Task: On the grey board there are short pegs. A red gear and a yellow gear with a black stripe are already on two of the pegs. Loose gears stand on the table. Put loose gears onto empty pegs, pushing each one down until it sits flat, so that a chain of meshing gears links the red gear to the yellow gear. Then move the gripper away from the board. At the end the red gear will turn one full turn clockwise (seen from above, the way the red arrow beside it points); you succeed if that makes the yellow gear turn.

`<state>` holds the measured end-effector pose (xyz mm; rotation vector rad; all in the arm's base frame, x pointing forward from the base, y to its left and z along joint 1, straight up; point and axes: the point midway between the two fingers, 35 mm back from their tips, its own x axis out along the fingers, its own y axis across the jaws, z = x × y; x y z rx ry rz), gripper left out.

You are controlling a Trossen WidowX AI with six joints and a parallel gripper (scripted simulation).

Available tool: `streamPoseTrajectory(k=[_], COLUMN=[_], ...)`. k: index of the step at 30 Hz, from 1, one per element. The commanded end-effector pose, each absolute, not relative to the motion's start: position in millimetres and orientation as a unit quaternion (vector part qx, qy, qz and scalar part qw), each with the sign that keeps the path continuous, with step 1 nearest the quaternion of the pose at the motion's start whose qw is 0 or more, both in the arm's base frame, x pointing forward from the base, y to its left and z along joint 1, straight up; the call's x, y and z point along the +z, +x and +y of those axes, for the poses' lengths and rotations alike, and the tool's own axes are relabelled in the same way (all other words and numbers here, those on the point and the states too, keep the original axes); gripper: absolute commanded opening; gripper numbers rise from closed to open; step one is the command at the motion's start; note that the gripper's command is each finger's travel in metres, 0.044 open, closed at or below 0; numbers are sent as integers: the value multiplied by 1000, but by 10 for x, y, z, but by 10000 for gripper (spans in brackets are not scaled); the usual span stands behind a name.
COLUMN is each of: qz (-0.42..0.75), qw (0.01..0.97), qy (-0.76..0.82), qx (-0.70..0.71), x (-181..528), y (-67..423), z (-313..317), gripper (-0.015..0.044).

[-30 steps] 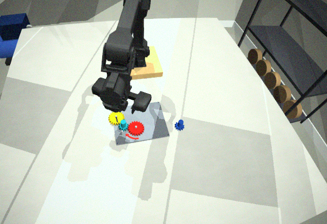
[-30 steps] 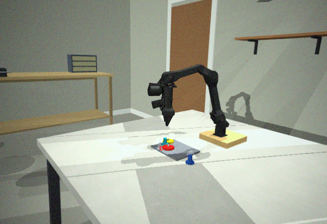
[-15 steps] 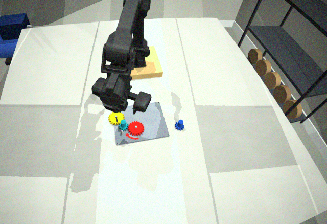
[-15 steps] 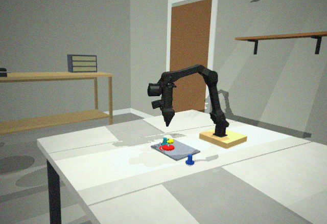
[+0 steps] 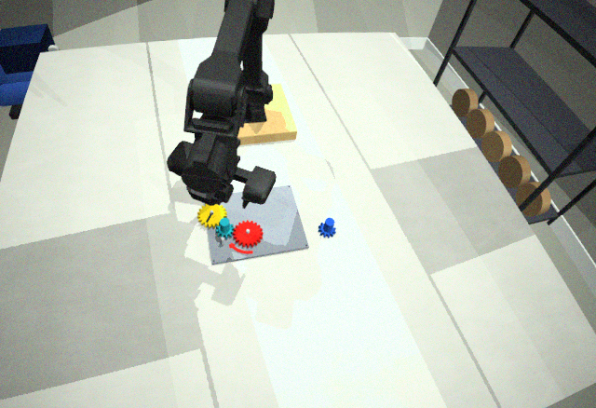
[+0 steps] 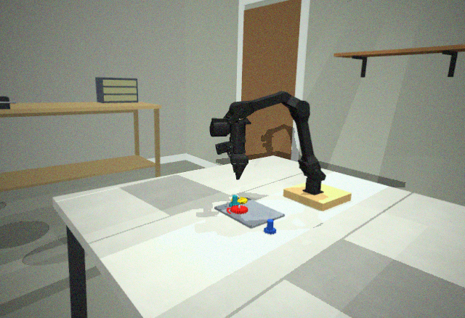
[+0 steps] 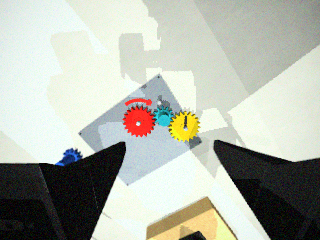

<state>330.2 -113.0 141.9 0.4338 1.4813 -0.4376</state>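
Observation:
The grey board (image 5: 281,210) (image 6: 259,215) (image 7: 127,167) bears a red gear (image 5: 248,235) (image 6: 239,210) (image 7: 139,119) and a yellow gear (image 5: 211,216) (image 6: 242,200) (image 7: 182,125) with a black stripe. A small teal gear (image 5: 223,227) (image 6: 235,200) (image 7: 163,116) stands upright between them, its teeth at both gears' rims; whether it sits fully flat is too small to tell. A small blue gear (image 5: 328,227) (image 6: 269,226) (image 7: 71,156) stands on the table beside the board. My gripper (image 6: 237,178) (image 7: 169,145) is wide open and empty, well above the board.
A red arrow (image 5: 240,250) (image 7: 138,101) lies beside the red gear. A bare peg (image 5: 220,240) (image 7: 159,102) stands near the teal gear. The arm's base sits on a yellow block (image 5: 269,135) (image 6: 322,202) (image 7: 182,217) behind the board.

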Motion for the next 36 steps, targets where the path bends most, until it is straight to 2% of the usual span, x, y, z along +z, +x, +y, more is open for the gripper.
streamPoseTrajectory(k=[1,15,25,36], qz=[664,662,657,668], qw=[694,697,706,692], qy=[195,193,196,206], qx=[-196,-194,-179,-180], x=[1421,1434,1582,1742], y=[3299,3334,3353,2564], z=[-1128,-1006,452,1934], gripper=[440,440,440,440])
